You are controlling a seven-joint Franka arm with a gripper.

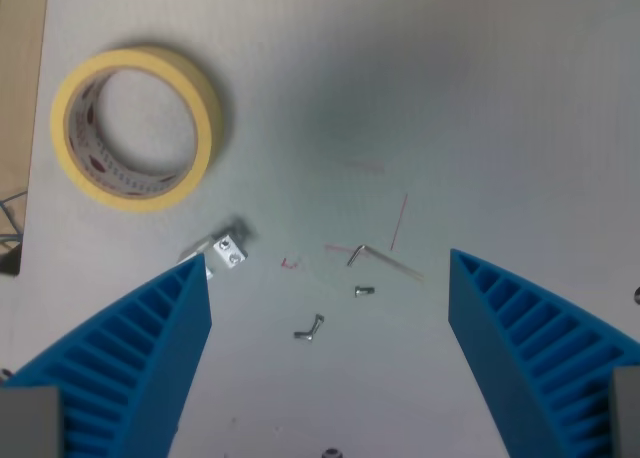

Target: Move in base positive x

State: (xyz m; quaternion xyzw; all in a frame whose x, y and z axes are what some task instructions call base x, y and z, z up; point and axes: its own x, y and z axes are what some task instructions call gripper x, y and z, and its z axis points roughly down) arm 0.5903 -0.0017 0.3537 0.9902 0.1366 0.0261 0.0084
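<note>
Gripper: my gripper (330, 268) is spread wide, blue ribbed fingers (140, 358) at either lower corner, nothing held.
Surface: pale grey surface (480, 98) below me.
Tape: yellow tape roll (135, 128) lies flat, upper part of the wrist view's left.
Bracket: small metal bracket (226, 250) just beside my finger on the wrist view's left.
Loose bits: screws (310, 328) and thin wire (400, 221) between the fingers.

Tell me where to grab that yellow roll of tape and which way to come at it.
Grip the tape roll across one wall of its ring, one of the fingers in the open core and the other outside, coming straight down from above. It lies flat on the table with the hole facing up, and its full width looks too broad for a sure outside pinch.
</note>
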